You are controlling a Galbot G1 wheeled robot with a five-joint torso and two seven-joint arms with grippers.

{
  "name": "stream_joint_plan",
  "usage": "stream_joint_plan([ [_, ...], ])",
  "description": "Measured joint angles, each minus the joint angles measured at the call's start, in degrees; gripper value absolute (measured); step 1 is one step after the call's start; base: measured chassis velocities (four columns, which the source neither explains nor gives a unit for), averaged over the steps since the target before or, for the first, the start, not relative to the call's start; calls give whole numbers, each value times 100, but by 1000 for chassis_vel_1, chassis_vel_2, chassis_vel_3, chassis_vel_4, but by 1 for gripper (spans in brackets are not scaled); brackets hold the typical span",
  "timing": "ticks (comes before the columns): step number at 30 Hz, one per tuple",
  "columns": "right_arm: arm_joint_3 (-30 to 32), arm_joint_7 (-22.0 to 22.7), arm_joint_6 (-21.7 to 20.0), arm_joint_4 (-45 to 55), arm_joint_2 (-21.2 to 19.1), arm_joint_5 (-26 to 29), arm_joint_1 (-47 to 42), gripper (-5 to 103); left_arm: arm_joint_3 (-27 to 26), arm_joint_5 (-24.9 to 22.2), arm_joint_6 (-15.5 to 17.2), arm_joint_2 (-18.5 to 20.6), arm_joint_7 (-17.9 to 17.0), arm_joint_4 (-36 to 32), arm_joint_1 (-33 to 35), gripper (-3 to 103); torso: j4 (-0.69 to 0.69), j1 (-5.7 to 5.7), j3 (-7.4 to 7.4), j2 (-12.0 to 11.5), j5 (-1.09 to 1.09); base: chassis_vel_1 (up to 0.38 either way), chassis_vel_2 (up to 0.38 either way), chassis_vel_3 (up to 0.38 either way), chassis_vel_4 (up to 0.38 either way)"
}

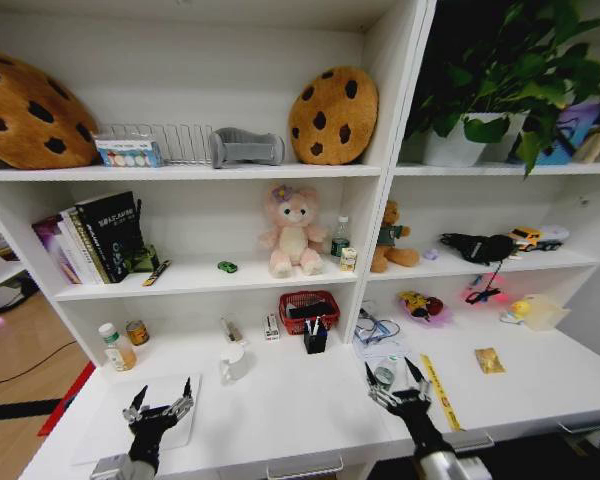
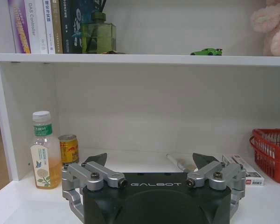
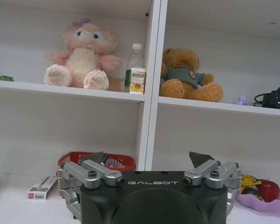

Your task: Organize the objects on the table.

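Both grippers hover well above the front of the white table [image 1: 300,420]. My left gripper [image 1: 161,398] is open above a flat white board [image 1: 100,432] at the table's left end. My right gripper [image 1: 395,378] is open just right of centre, beside a yellow strip [image 1: 438,392]. A small gold foil packet [image 1: 489,360] lies farther right. The tiny green toy car [image 1: 227,267] [image 2: 206,52] sits on the middle shelf beside the pink plush. A black holder with pens [image 1: 315,337] stands in front of a red basket [image 1: 308,308]. A pale pen [image 2: 177,162] lies beyond the left gripper [image 2: 150,159].
A juice bottle [image 2: 45,151] and a can [image 2: 69,148] stand at the back left, with a white mug [image 1: 234,362] near the middle. A small red and white box [image 2: 246,171] lies by the basket. Shelving uprights and plush toys rise behind; drawer handles line the front edge.
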Motion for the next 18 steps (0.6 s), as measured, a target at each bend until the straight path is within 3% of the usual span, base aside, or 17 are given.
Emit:
stream_joint_plan([
  [3,53,-88,206,-89,175,-80,-150,100,-6,17,0,-26,0,-93,26,100,2,0,1,-1,1,0,0,0,0],
  [18,355,-201,148,104,91,384,3,100,-13,129,2,-176,12,-235,101,100,2,1,1,-2,1,0,0,0,0],
])
